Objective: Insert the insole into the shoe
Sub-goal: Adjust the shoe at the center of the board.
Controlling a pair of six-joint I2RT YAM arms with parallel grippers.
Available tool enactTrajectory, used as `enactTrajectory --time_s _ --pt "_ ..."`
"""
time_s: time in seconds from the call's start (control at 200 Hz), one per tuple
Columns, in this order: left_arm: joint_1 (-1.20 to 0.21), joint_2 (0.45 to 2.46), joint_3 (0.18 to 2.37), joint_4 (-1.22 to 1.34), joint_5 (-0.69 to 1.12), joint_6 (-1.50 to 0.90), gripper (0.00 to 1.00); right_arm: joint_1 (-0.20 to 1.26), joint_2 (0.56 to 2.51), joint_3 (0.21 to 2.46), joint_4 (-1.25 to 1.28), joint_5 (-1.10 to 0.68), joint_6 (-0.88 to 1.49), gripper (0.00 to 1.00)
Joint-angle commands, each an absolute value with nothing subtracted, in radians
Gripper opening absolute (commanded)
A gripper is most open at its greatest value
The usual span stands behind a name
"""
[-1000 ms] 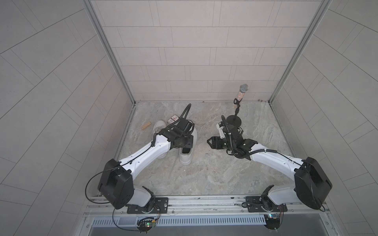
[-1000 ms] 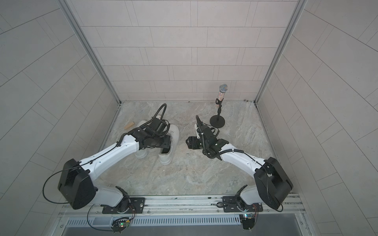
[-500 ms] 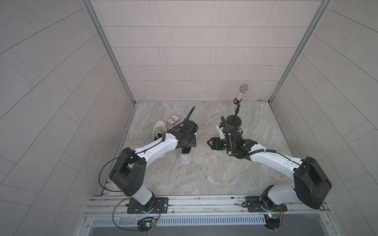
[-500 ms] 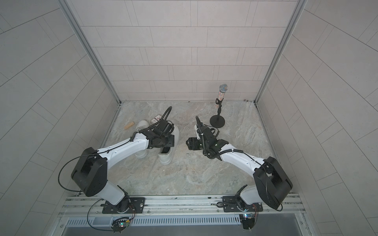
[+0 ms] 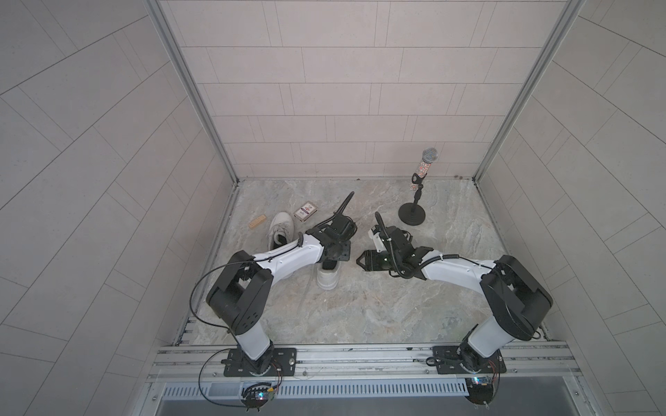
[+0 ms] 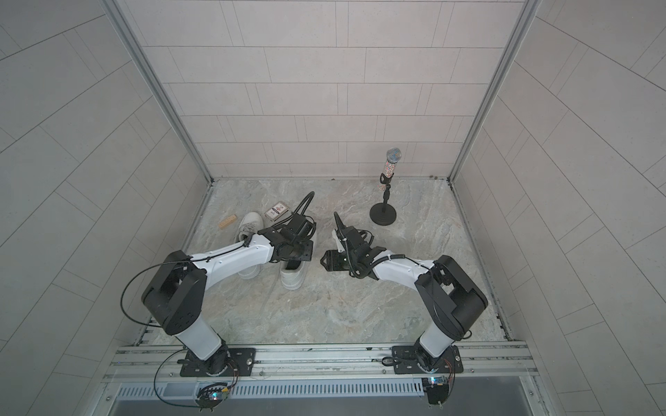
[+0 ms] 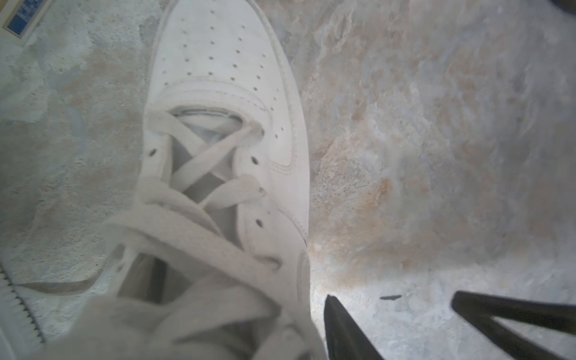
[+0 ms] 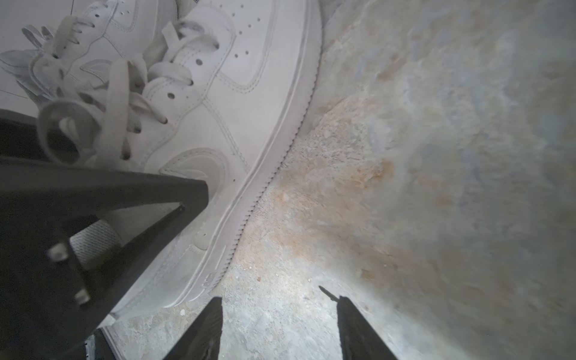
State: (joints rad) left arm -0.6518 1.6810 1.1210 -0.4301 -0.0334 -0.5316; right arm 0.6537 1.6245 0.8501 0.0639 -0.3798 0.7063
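Observation:
A white lace-up shoe (image 5: 327,279) (image 6: 292,277) stands mid-floor, toe toward the back wall. My left gripper (image 5: 333,260) (image 6: 297,256) hangs over its opening. One black finger (image 7: 343,330) stands outside the shoe's side; the laces hide the other finger, and the jaws look apart. My right gripper (image 5: 361,264) (image 8: 280,324) is open over bare floor just right of the shoe (image 8: 237,103), holding nothing. The insole does not show as a separate thing. Pale mesh (image 8: 93,243) shows inside the collar, and I cannot tell whether it is the insole.
A second white shoe (image 5: 281,228) lies left of the first, partly under my left arm. Behind them are a card box (image 5: 305,210) and a wooden block (image 5: 257,222). A microphone on a round black stand (image 5: 412,217) is at the back right.
The left arm's elbow has drawn in and up, and its gripper has shifted slightly right over the shoe. The right arm's elbow has also drawn in and up, but its gripper has hardly moved.

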Motion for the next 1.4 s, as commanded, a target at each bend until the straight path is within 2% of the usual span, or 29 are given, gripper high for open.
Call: enactTrajectory --time_s 0.0,0.19,0.335,0.535,0.63,0.72,0.846,1.056,1.206,1.396 --pt "-0.637 1.634 1.103 -0.330 0.093 -0.573 0.41 0.669 1.665 0.815 0.234 -0.422 0.814 0.58" --pt "-0.613 1.622 1.065 -0.271 0.180 -0.637 0.31 0.708 1.786 0.807 0.423 -0.432 0.935 0.58" --pt "-0.592 1.616 1.012 -0.190 0.244 -0.715 0.19 0.730 1.844 0.826 0.435 -0.427 0.952 0.57" --pt "-0.580 1.571 1.007 -0.200 0.241 -0.781 0.14 0.730 1.840 0.825 0.395 -0.399 0.923 0.56" --pt "-0.577 1.547 1.016 -0.239 0.219 -0.782 0.24 0.729 1.817 0.832 0.354 -0.395 0.898 0.57" --pt "-0.577 1.525 1.033 -0.301 0.197 -0.767 0.38 0.722 1.775 0.838 0.293 -0.384 0.856 0.59" --pt "-0.580 1.493 1.059 -0.397 0.152 -0.733 0.49 0.700 1.721 0.855 0.202 -0.384 0.792 0.61" --pt "-0.579 1.447 1.077 -0.563 0.045 -0.639 0.50 0.668 1.630 0.867 0.091 -0.375 0.721 0.63" --pt "-0.585 1.417 1.068 -0.651 -0.121 -0.555 0.51 0.655 1.586 0.856 0.057 -0.370 0.697 0.64" --pt "-0.583 1.445 1.046 -0.633 -0.198 -0.479 0.57 0.649 1.543 0.836 0.043 -0.370 0.689 0.66"
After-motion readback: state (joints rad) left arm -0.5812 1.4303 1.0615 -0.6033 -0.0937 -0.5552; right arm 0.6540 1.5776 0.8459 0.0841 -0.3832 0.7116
